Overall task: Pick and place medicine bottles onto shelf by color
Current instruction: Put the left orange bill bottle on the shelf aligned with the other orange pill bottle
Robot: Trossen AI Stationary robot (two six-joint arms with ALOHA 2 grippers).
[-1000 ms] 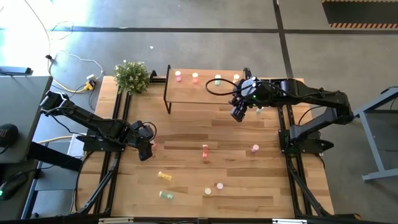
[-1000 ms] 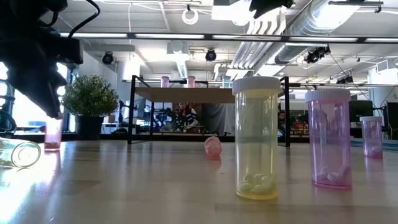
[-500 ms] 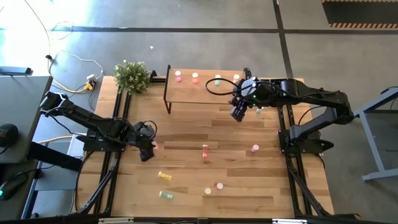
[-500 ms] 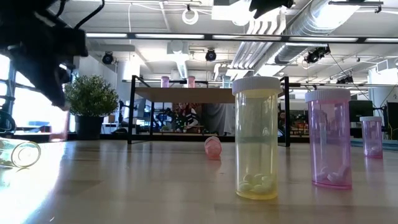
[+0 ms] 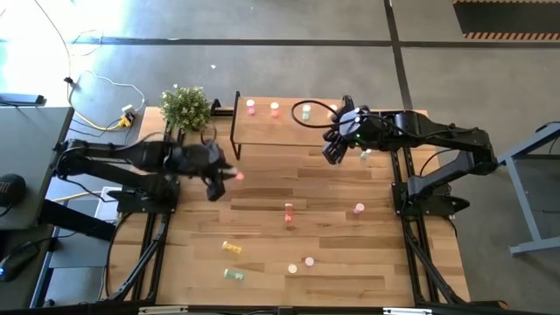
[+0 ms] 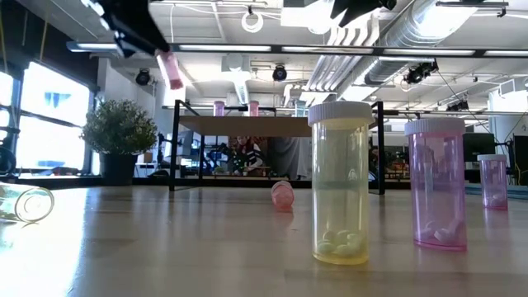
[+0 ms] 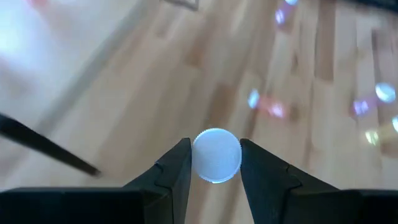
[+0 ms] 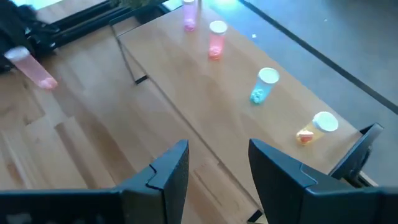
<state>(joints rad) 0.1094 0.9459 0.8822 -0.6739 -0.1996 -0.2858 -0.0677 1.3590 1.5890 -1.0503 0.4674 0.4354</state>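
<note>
Wooden planks make up the desk (image 5: 332,188), and my left gripper (image 5: 220,178) is clamped on a pink bottle (image 5: 238,175), carried high off the boards near the shelf (image 5: 262,131), presumably to clear its edge. That bottle is a smooth translucent cylinder with a pale round cap (image 7: 216,155). My right gripper (image 5: 333,150) hangs empty, jaws apart, over the shelf's far end.
</note>
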